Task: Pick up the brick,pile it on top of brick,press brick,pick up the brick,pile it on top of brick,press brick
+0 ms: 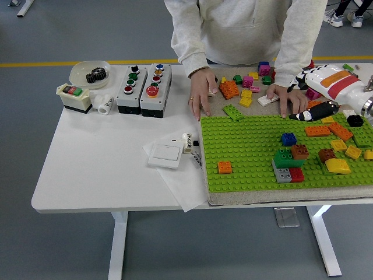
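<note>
A brown brick (300, 151) sits on top of a green brick (284, 158) near the front right of the green baseplate (245, 146). A grey brick (281, 174) and a red brick (296, 174) lie just in front of that stack. A blue brick (288, 139) stands behind it, and an orange brick (225, 167) lies alone to the left. My right hand (306, 98) hovers open over the baseplate's far right edge, well behind the stack and holding nothing. Its black thumb (315, 112) points left.
A person stands at the far side with a left-side hand (201, 93) and a right-side hand (288, 99) flat on the cloth. Loose bricks (247, 87) lie behind the baseplate and several more at its right (338, 154). Button boxes (143, 87), a switch (166, 154) and paper lie to the left.
</note>
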Motion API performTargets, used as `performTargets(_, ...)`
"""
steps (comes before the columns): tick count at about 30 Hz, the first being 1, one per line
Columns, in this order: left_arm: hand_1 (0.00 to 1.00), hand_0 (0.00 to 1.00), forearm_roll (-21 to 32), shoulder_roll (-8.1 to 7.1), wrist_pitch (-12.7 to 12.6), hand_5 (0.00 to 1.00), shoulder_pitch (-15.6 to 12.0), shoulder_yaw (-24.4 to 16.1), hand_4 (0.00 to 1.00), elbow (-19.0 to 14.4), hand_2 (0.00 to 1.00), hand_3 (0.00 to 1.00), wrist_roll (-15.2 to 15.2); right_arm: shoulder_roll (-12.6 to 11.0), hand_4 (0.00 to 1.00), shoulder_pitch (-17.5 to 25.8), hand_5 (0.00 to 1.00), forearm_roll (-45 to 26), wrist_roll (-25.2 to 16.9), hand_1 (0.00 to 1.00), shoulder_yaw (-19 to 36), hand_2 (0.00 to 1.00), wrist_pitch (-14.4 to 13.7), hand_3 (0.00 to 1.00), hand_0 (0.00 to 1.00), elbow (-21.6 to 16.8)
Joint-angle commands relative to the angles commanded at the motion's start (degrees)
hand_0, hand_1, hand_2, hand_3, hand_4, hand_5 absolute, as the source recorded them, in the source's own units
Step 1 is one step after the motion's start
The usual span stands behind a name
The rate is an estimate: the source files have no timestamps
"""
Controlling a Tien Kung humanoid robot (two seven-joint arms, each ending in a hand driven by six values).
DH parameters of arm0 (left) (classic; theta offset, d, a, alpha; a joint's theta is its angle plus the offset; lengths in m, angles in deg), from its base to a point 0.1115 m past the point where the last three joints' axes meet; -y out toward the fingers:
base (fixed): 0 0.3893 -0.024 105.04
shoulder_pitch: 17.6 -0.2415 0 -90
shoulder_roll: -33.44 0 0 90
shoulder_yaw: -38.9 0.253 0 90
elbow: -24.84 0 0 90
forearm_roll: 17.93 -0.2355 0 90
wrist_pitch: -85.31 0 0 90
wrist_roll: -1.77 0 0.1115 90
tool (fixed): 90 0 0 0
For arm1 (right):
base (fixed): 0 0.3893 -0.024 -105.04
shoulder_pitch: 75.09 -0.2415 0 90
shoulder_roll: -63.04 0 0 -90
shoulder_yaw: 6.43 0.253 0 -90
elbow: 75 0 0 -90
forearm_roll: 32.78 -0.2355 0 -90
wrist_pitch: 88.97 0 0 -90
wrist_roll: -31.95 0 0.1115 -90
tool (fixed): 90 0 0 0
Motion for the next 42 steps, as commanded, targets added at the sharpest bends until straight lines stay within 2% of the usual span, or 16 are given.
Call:
performTargets(1, 0.737, 0.759, 0.07, -0.02, 0.01, 0.593, 0.02, 0.05, 0.665, -0.02, 0.739, 0.597, 0.01, 1.13, 0.989, -0.60, 0.354, 0.22, -0.18, 0.676, -1.48, 0.719, -0.19, 0.713, 0.705, 1.98)
performTargets(9, 0.737, 0.760, 0.71, -0.15, -0.06, 0.592, 0.44, 0.55, 0.664, -0.15, 0.740, 0.597, 0.05, 8.56, 0.998, -3.72, 0.338, -0.37, -1.92, 0.671, -7.61, 0.712, -0.24, 0.726, 0.704, 13.93)
performTargets(11, 0.737, 0.760, 0.70, -0.16, -0.06, 0.592, 0.47, 0.55, 0.664, -0.16, 0.740, 0.597, 0.06, 9.13, 0.998, -4.04, 0.338, -0.34, -2.10, 0.671, -8.18, 0.712, -0.25, 0.726, 0.704, 15.12)
performTargets(15, 0.737, 0.763, 0.58, -0.30, -0.02, 0.592, 0.85, 0.54, 0.664, -0.24, 0.742, 0.597, 0.24, 12.19, 0.998, -5.86, 0.324, -1.35, -3.66, 0.666, -11.63, 0.708, 0.34, 0.740, 0.691, 20.26)
performTargets(22, 0.737, 0.766, 0.67, -0.51, -0.23, 0.591, 1.51, 0.60, 0.664, -0.27, 0.744, 0.595, 0.36, 13.51, 0.998, -6.58, 0.317, -1.39, -4.69, 0.662, -14.52, 0.703, 1.76, 0.740, 0.693, 23.14)
performTargets(35, 0.736, 0.764, 0.38, -0.61, -0.60, 0.592, 1.89, 0.54, 0.666, -0.30, 0.745, 0.596, 0.34, 14.13, 0.998, -7.33, 0.298, 1.39, -6.02, 0.659, -17.02, 0.697, 4.56, 0.724, 0.693, 24.50)
performTargets(42, 0.737, 0.764, -0.23, -0.65, -0.52, 0.592, 1.89, 0.22, 0.665, -0.37, 0.746, 0.595, 0.53, 14.86, 0.998, -6.64, 0.293, 1.07, -5.90, 0.654, -18.02, 0.688, 4.91, 0.710, 0.681, 25.13)
